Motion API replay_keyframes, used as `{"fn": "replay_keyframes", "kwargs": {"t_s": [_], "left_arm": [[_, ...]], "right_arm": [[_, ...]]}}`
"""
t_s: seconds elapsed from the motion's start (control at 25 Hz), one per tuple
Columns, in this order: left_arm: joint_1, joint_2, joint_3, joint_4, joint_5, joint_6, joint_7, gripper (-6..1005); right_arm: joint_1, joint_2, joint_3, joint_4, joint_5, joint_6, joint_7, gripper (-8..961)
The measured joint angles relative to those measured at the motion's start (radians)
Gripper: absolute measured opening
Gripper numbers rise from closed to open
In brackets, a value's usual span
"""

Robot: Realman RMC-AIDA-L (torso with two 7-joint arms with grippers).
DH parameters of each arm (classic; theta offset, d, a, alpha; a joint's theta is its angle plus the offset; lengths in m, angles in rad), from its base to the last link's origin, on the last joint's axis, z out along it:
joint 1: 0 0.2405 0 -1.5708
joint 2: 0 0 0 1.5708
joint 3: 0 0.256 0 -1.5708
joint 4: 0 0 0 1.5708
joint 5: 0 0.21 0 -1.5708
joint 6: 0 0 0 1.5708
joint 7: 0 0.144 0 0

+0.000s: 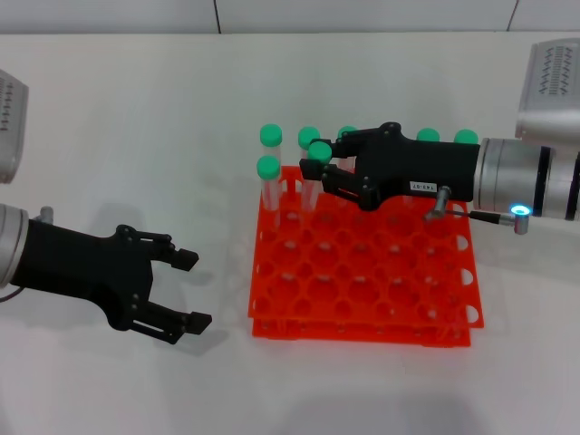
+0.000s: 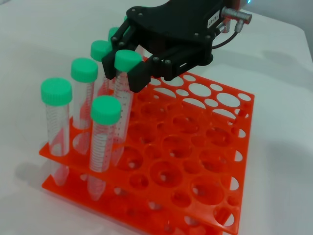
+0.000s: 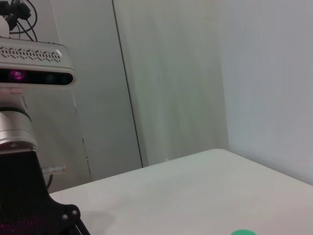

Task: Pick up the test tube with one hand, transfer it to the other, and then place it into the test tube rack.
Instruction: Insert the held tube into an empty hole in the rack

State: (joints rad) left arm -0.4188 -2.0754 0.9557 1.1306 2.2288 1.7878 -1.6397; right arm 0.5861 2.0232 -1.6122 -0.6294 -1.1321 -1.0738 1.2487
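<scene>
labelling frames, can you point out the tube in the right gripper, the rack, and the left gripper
test tube [image 2: 128, 59]: left wrist view, on its green cap.
test tube rack [image 1: 362, 272]: head view, on the orange top grid.
left gripper [image 1: 186, 288]: head view, midway between its open fingertips.
right gripper [image 1: 319, 170]: head view, at its fingertips, shut on the tube.

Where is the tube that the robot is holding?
The test tube is pinched in the right gripper over the far-left part of the test tube rack, beside other green-capped tubes.

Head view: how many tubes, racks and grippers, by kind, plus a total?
Green-capped tubes: 7 visible, including the test tube in the right gripper
Orange rack: 1
Grippers: 2, with the left gripper open
Total: 10
</scene>
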Motion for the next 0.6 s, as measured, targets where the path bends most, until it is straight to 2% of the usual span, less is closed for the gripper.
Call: {"fn": "replay_keyframes", "kwargs": {"t_s": [0.6], "left_arm": [[-0.003, 0.000, 0.000, 0.000, 0.000, -0.002, 0.000, 874]], "right_arm": [[0.009, -0.002, 0.000, 0.005, 0.000, 0.000, 0.000, 277]]}}
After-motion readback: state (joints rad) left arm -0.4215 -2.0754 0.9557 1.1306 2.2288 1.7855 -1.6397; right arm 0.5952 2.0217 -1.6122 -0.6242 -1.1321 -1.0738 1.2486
